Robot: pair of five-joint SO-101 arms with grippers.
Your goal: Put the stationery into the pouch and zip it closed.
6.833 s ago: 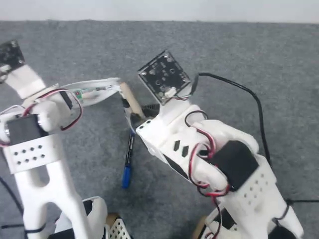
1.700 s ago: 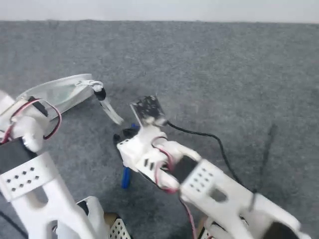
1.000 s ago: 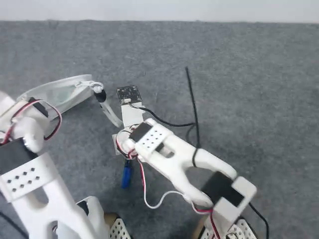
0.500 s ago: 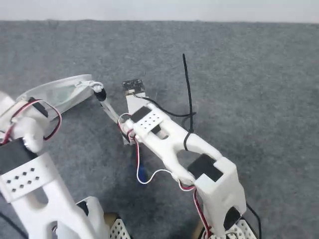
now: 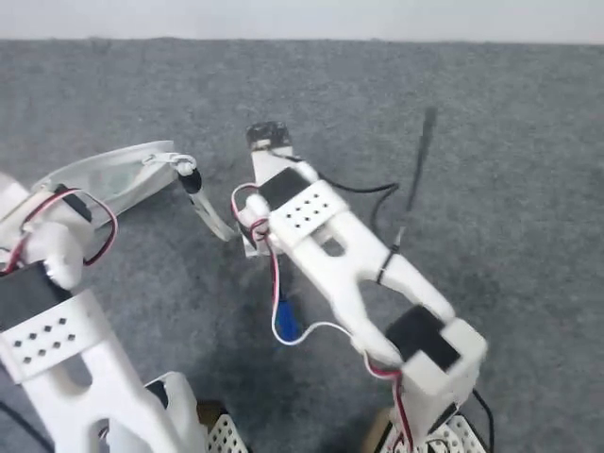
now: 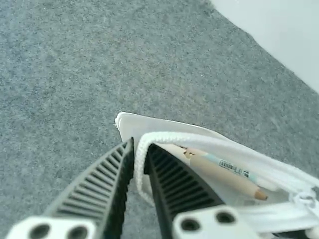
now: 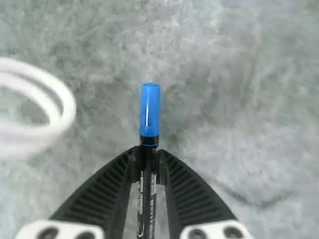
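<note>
Pouch (image 6: 164, 128) is pinched at its rim by the left gripper (image 6: 138, 149), likely to hold its mouth open; the right gripper (image 7: 148, 155) clamps the blue-capped pen (image 7: 149, 112) for insertion

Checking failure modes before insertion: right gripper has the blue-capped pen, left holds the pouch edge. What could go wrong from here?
1. The right gripper pinches the pen just behind its cap, so it may pivot or slip.
2. The left gripper holds only the pouch rim; the mouth looks narrow and a beige pen already lies inside, so the new one may snag.
</note>
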